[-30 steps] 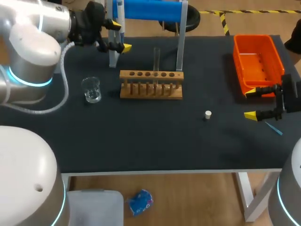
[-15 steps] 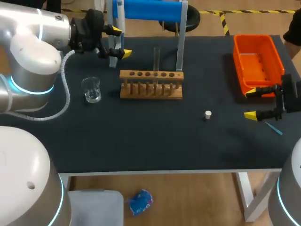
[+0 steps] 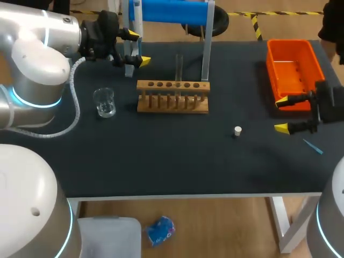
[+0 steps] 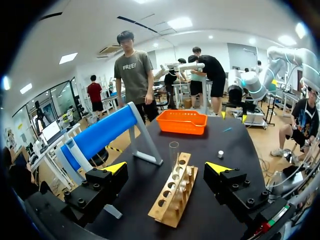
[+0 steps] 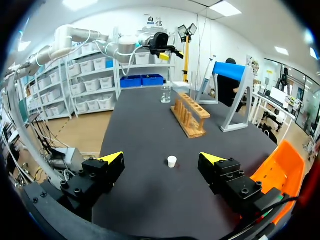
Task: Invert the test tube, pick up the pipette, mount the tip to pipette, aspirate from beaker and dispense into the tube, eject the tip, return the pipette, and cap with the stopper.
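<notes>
A wooden rack [image 3: 172,97] stands mid-table with a clear test tube [image 3: 179,67] upright in one of its holes. To the rack's left is a glass beaker [image 3: 104,102]. A small white stopper [image 3: 237,130] lies to the rack's right, and a thin blue pipette tip [image 3: 312,146] rests near the right edge. My left gripper [image 3: 137,47] hovers open beside the blue stand's left leg; ahead of this gripper [image 4: 166,167] are the rack [image 4: 175,197] and tube [image 4: 173,155]. My right gripper [image 3: 281,114] is open and empty, with the stopper [image 5: 171,161] just ahead of it [image 5: 161,158].
An orange bin [image 3: 293,72] sits at the back right, close behind my right gripper. A blue-topped stand [image 3: 169,11] on grey legs rises behind the rack. The front edge of the black table [image 3: 161,161] holds nothing.
My left gripper has shifted a little toward the rack and lower beside the stand's leg. My right gripper has edged slightly left and back. Both stay open.
</notes>
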Tool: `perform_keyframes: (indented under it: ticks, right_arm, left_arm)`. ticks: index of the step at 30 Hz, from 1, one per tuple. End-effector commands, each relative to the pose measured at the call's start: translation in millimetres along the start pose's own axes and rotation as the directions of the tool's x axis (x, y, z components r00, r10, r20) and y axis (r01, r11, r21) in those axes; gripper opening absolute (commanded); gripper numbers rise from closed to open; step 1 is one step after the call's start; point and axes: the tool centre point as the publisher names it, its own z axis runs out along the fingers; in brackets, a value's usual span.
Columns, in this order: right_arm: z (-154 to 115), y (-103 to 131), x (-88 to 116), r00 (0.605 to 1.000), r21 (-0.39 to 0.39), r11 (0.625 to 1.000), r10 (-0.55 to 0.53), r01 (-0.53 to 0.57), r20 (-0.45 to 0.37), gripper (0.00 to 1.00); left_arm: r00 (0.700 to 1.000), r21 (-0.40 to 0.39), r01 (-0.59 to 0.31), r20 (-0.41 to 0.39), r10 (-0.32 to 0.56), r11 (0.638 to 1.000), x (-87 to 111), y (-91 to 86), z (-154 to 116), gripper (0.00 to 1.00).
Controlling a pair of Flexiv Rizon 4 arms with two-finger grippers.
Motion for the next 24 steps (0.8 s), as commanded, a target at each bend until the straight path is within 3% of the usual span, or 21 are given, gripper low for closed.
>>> perform_keyframes:
  ticks: [1,12,14,16,17,24]
  right_arm:
    - [17.6,2.7,-6.9,1.000,0.024,1.000,0.006,-0.006,0.012,1.00]
    - [62.9,-8.0,-19.6,0.998,0.073,0.996,0.046,-0.049,0.042,0.97]
    - [67.8,-9.7,-21.0,0.998,0.076,0.996,0.052,-0.055,0.043,0.49]
    - [71.2,-11.4,-22.1,0.997,0.079,0.995,0.057,-0.060,0.047,0.55]
    - [72.8,-12.3,-22.2,0.997,0.080,0.995,0.057,-0.061,0.046,0.69]
    - [81.4,-19.0,-23.1,0.997,0.089,0.994,0.067,-0.071,0.044,0.77]
  left_arm:
    - [1.000,0.001,-0.001,-0.003,0.001,1.000,-0.8,0.4,-0.7,1.00]
    - [1.000,0.001,-0.001,-0.003,0.001,1.000,-0.8,0.4,-0.7,1.00]
    - [1.000,0.001,-0.001,-0.003,0.001,1.000,-0.8,0.4,-0.7,1.00]
    - [1.000,0.001,-0.001,-0.003,0.001,1.000,-0.8,0.4,-0.7,1.00]
    - [1.000,0.001,-0.001,-0.003,0.001,1.000,-0.8,0.4,-0.7,1.00]
    - [1.000,0.001,-0.001,-0.003,0.001,1.000,-0.8,0.4,-0.7,1.00]
